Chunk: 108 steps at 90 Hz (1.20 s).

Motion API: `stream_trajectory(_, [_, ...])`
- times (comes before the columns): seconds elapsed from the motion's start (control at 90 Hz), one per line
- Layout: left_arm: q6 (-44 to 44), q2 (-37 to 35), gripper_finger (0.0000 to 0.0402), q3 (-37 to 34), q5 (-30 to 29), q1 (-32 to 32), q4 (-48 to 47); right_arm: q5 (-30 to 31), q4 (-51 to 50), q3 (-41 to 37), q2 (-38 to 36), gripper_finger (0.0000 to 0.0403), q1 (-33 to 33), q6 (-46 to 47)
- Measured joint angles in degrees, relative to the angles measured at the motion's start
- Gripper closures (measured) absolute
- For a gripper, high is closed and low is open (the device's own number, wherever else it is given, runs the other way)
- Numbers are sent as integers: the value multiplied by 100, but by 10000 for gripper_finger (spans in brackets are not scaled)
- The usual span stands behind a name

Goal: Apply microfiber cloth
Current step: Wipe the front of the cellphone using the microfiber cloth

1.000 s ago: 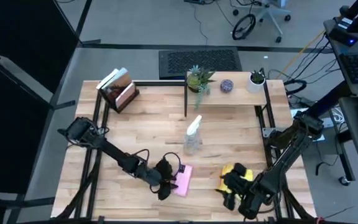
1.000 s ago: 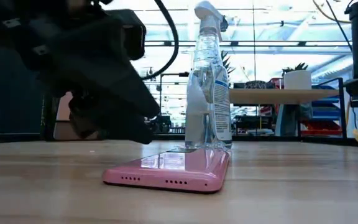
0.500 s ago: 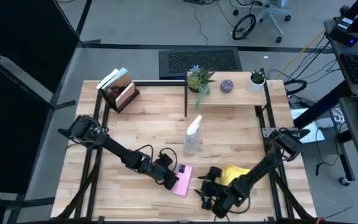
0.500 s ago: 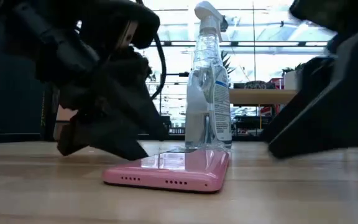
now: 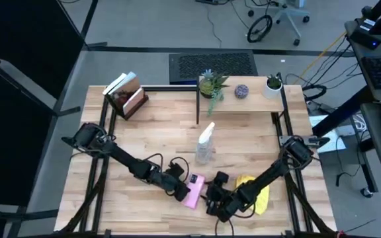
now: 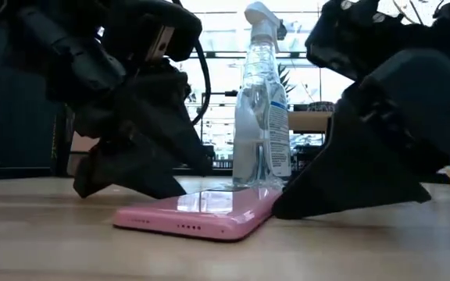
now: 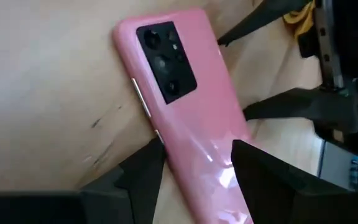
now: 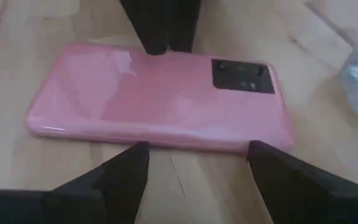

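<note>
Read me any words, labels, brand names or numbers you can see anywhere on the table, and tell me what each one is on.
Spray bottle label: printed text is there, but too small and blurred to read.
Pink phone: no brand name or lettering visible on its back.
Books at the table's back left: no readable titles.
Microfiber cloth: no print visible.
So nothing here can be quoted.

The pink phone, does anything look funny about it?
The pink phone lies camera-side up and slanted on the table. Odd too: the yellow microfiber cloth sits beside it under the right arm, while the right gripper reaches it empty.
</note>
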Motion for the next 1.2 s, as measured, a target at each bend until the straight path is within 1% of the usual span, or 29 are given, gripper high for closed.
stream_trajectory(0.111, [39,90,219,-7,90,1,167,81,156,-1,7,145,11,-176])
stream_trajectory(0.244, [282,99,219,-9,259,-1,274,54,171,-1,18,145,13,-362])
stream_trajectory(0.456, [451,107,219,-9,292,-5,451,105,211,1,34,145,68,-598])
stream_trajectory(0.489, [530,116,219,-9,300,-5,582,114,231,1,34,145,75,-653])
stream_trajectory(0.522, [530,146,220,11,415,1,1070,134,301,4,45,145,78,-702])
stream_trajectory(0.556, [563,185,220,78,510,-1,1215,116,391,12,65,145,49,-753])
stream_trajectory(0.611, [664,150,220,17,501,-3,1328,137,429,12,66,145,37,-894])
stream_trajectory(0.644, [673,152,220,21,512,1,1554,148,456,12,64,145,37,-955])
stream_trajectory(0.744, [676,154,220,28,541,31,1540,182,493,10,64,145,52,-1040])
stream_trajectory(0.922, [673,141,224,45,439,58,868,142,571,8,64,145,42,-976])
stream_trajectory(0.989, [710,143,240,54,385,58,729,118,604,8,64,145,42,-944])
stream_trajectory(1.044, [792,145,264,54,379,57,720,116,602,8,64,145,43,-933])
stream_trajectory(1.133, [927,145,320,50,377,58,685,130,599,8,62,145,48,-936])
stream_trajectory(1.2, [865,144,364,39,413,63,728,162,532,8,-27,145,82,-976])
